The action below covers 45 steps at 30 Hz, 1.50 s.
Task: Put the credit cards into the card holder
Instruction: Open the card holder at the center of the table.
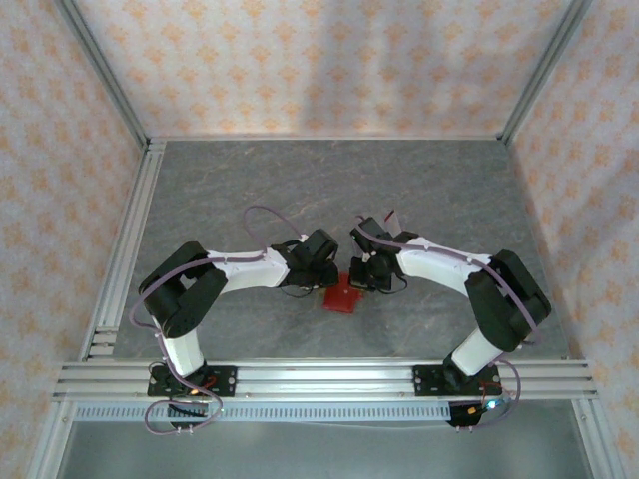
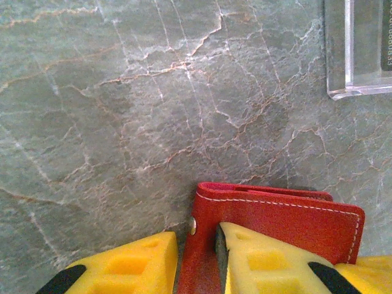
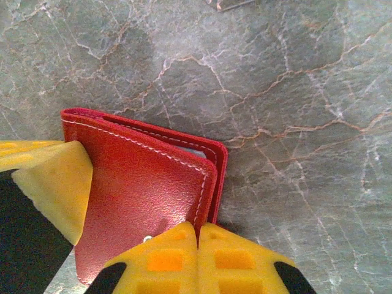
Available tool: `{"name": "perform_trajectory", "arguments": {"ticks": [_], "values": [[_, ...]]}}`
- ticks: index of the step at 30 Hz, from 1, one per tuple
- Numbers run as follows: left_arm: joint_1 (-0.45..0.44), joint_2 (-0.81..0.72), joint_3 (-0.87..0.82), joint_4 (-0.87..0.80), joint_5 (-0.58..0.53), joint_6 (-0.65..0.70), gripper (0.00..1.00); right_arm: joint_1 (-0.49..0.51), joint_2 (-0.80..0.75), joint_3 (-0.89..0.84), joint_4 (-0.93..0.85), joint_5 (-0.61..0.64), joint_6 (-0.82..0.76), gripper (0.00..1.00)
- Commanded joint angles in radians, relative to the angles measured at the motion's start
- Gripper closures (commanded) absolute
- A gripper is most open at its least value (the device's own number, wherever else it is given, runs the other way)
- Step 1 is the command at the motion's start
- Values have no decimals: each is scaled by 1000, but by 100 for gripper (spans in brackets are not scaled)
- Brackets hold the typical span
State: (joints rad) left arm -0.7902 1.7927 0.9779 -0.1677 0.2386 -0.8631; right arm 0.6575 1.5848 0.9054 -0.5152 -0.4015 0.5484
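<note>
A: What does the top view show?
B: A grey marbled table [image 1: 250, 190] walled by patterned panels. A small red card holder [image 1: 344, 297] lies flat toward 6 o'clock of the table's centre, between the two arms. The left gripper [image 1: 325, 282] meets it from 10 o'clock, the right gripper [image 1: 363, 281] from 1 o'clock.
A: And the left wrist view?
B: The card holder [image 2: 288, 220] lies toward 5 o'clock, with white stitching along its edge. The left gripper's yellow fingers [image 2: 128, 263] are part open at a red flap that carries a metal snap stud [image 2: 193, 225]. A clear plastic rack [image 2: 355, 55] sits at 1 o'clock, apart from the holder.
A: The right wrist view?
B: The folded card holder [image 3: 147, 190] spreads from 9 to 6 o'clock. A pale sliver shows in its fold; card or sleeve, I cannot tell. The right gripper's pads [image 3: 165, 260] meet with no gap at 6 o'clock, over the holder's right edge. A yellow finger of the left gripper touches the holder at 9 o'clock
</note>
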Motion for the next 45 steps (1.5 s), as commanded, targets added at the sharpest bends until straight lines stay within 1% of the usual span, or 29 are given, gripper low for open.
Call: {"name": "perform_trajectory", "arguments": {"ticks": [1, 11, 17, 20, 25, 30, 32, 37, 39, 41, 45], "values": [[-27, 53, -37, -112, 80, -1, 74, 4, -32, 44, 22, -36, -10, 100], [-41, 58, 12, -84, 131, -9, 74, 4, -77, 54, 45, -100, 10, 100], [-36, 22, 2, -60, 161, -27, 73, 4, -71, 35, 102, -156, 39, 100], [-26, -8, -12, -71, 153, -37, 73, 4, -59, 35, 128, -176, 53, 100], [-10, -69, -52, -87, 127, -52, 73, 4, -32, 50, 150, -200, 61, 90], [1, -101, -87, -84, 124, -64, 73, 4, -2, 56, 162, -209, 65, 85], [6, -115, -99, -84, 121, -70, 73, 4, 9, 56, 163, -209, 65, 81], [30, -170, -138, -109, 101, -86, 73, 4, 23, 56, 151, -198, 62, 78], [43, -190, -156, -115, 99, -88, 73, 4, 22, 59, 151, -201, 61, 78], [55, -204, -169, -118, 105, -87, 73, 5, 22, 65, 150, -204, 61, 81], [75, -236, -190, -133, 107, -77, 73, 7, 24, 82, 128, -194, 51, 92]]}}
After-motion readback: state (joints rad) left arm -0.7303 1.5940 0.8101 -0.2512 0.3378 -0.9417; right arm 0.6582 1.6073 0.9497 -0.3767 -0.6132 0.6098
